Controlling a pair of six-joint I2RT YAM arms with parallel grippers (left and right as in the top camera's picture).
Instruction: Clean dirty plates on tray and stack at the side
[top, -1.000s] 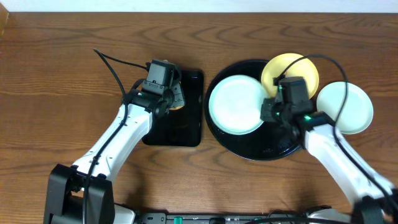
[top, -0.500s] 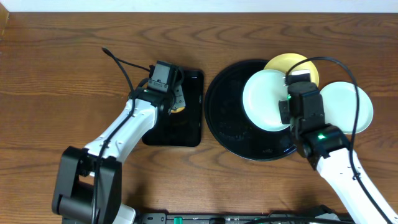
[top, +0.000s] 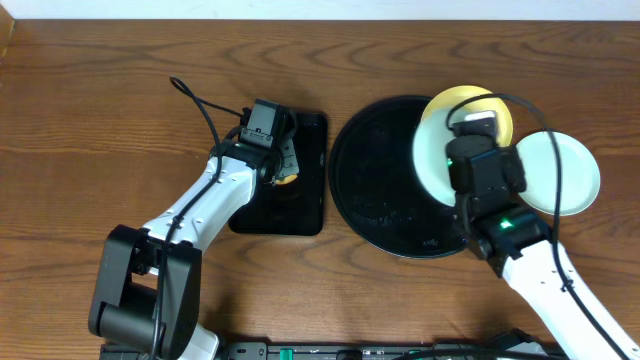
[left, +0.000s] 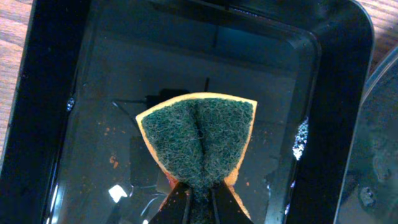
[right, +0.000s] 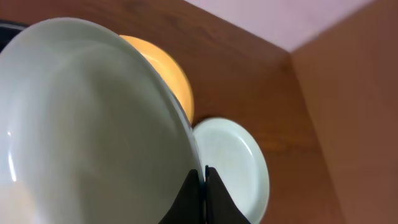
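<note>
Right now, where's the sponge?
Centre of the left wrist view: the sponge is pinched in the left end effector over the rectangular black tray, left of the round tray.

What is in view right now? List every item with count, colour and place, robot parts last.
table: one, brown wood, under everything.
round tray: one, glossy black, right of centre.
rectangular tray: one, black, just left of the round tray.
sponge: one, green face with an orange edge, over the rectangular tray.
yellow plate: one, pale yellow, at the round tray's far right edge, partly hidden.
held mint plate: one, pale mint, tilted over the round tray's right side.
free mint plate: one, pale mint, on the table right of the round tray.
left arm: one, white and black, its jaws shut on the sponge.
right arm: one, white and black, its jaws shut on the held mint plate's rim.
</note>
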